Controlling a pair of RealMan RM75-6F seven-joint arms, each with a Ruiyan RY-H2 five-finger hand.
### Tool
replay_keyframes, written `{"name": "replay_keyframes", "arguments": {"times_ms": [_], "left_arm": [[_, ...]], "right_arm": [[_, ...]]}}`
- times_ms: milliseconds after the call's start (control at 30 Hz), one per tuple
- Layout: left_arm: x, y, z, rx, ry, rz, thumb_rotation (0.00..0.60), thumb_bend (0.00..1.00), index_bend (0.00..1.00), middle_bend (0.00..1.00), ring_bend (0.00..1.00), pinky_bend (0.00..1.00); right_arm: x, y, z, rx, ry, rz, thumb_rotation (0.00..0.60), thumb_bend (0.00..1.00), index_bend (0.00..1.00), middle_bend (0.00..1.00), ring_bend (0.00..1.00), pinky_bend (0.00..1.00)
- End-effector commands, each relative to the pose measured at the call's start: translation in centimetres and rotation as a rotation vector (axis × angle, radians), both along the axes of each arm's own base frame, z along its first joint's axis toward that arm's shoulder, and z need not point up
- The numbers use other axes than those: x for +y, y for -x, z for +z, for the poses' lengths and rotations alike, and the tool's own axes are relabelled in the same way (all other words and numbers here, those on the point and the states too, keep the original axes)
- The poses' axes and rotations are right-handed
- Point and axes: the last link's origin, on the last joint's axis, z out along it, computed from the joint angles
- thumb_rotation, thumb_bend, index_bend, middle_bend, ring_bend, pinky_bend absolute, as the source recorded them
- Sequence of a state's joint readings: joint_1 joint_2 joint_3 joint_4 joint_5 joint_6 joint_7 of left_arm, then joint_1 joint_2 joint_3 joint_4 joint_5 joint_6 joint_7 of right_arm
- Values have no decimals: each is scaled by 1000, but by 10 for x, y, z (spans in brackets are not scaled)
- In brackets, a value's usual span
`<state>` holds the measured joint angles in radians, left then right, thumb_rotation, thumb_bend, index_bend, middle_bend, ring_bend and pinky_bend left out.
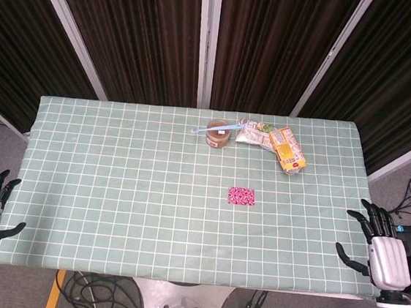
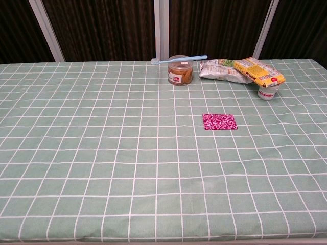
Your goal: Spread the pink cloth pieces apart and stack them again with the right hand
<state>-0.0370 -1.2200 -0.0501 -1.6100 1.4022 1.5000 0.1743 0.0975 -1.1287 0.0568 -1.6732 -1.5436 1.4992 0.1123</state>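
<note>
Fingers [image 1: 370, 215] (spread, empty) well apart from pink cloth [image 1: 241, 196].

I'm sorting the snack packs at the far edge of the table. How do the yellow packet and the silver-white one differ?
The yellow packet is orange-yellow with print; the silver-white packet is pale with green markings. The yellow packet sits tilted, its near end propped on a small white cup, while the silver-white packet lies on the table. The yellow one is nearer the right edge; the silver-white one is nearer the jar. Both are crinkly bags that touch each other.
</note>
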Motion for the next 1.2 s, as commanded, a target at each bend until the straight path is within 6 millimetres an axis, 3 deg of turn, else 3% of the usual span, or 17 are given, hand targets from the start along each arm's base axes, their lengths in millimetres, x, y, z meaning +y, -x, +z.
{"name": "replay_keyframes", "arguments": {"times_ms": [33,500,700,833,1100,1200], "left_arm": [[0,0,0,-1,0,1,600,163,225,146,106,126],[0,-1,2,3,-6,-4,600,163,225,146,106,126],[-2,0,3,4,-12,2,600,162,225,146,106,126],[-5,1,2,-1,-12,11,600,163,225,146,106,126],[-7,3,1,-6,-13,20,600,163,225,146,106,126],[-9,4,1,-8,-14,23,600,162,225,146,106,126]], "right_arm": [[0,0,0,1,1,1,503,223,207,49,0,0],[1,-1,0,-2,-13,6,509,233,208,52,0,0],[-6,-10,-7,2,-48,32,504,325,204,51,0,0],[-21,-24,-24,12,-131,38,494,397,187,52,0,0],[-66,-46,-82,31,-345,45,347,533,194,14,0,0],[-83,-52,-105,52,-376,44,255,584,245,9,0,0]]}}
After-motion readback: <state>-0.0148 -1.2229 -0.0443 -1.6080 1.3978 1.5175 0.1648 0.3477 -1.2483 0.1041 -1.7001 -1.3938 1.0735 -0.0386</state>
